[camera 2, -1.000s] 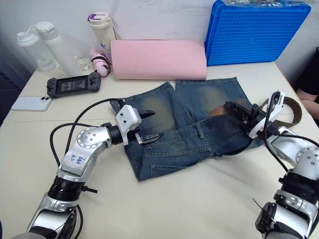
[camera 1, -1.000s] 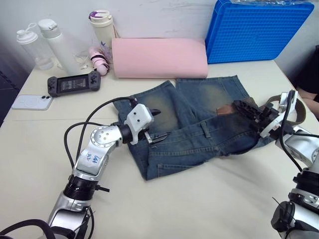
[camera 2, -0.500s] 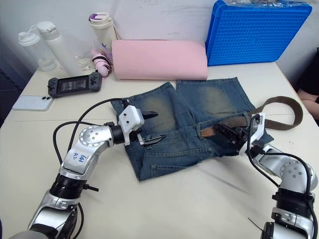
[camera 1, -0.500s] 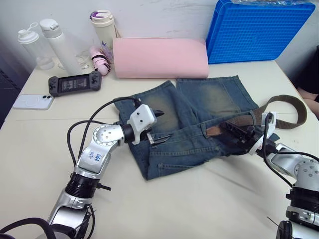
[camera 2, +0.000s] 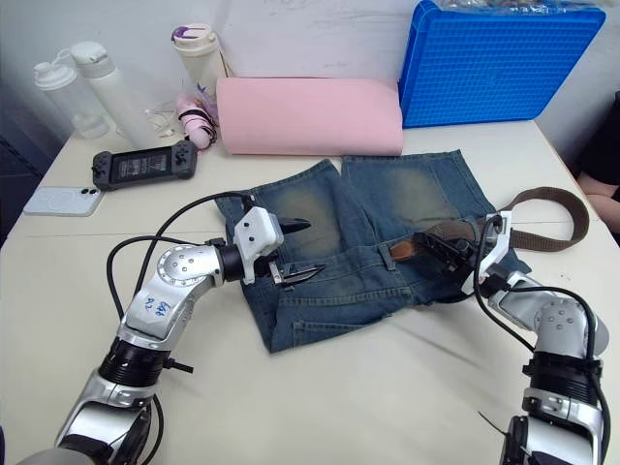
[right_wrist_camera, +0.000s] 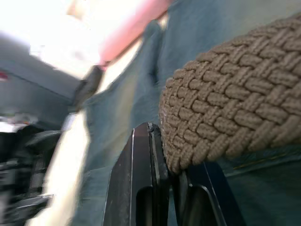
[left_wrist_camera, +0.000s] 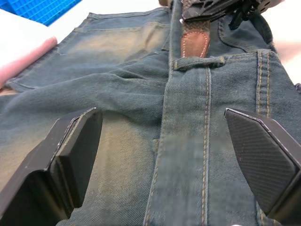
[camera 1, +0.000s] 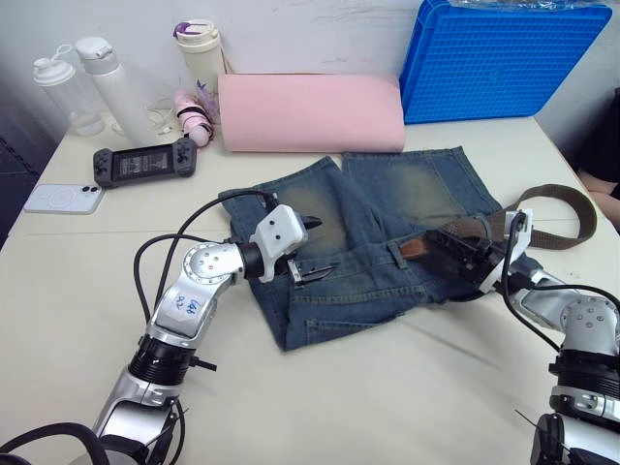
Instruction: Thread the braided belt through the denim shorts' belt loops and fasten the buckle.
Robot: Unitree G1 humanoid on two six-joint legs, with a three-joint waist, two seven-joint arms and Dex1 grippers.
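The denim shorts (camera 1: 387, 223) lie flat mid-table, waistband toward me. My right gripper (camera 1: 448, 247) is shut on the braided belt (right_wrist_camera: 235, 117) near its brown leather tip (left_wrist_camera: 195, 43). That tip lies on the waistband, just short of one of the belt loops (left_wrist_camera: 197, 61). The rest of the strap curls back in an arc (camera 1: 562, 203) off the shorts' right side. Over the shorts' left half, my left gripper (camera 1: 312, 247) hovers open with nothing between its fingers (left_wrist_camera: 75, 146). The buckle is out of view.
A pink foam roll (camera 1: 310, 111) and a blue crate (camera 1: 504, 58) stand behind the shorts. Bottles (camera 1: 107, 82), a handheld game console (camera 1: 143, 163) and a white phone (camera 1: 63, 199) sit at the back left. A person's hand (camera 1: 603, 186) shows at the right edge.
My right gripper has lowered the belt's tip to the waistband, just short of a belt loop. The left gripper has stayed open and almost still.
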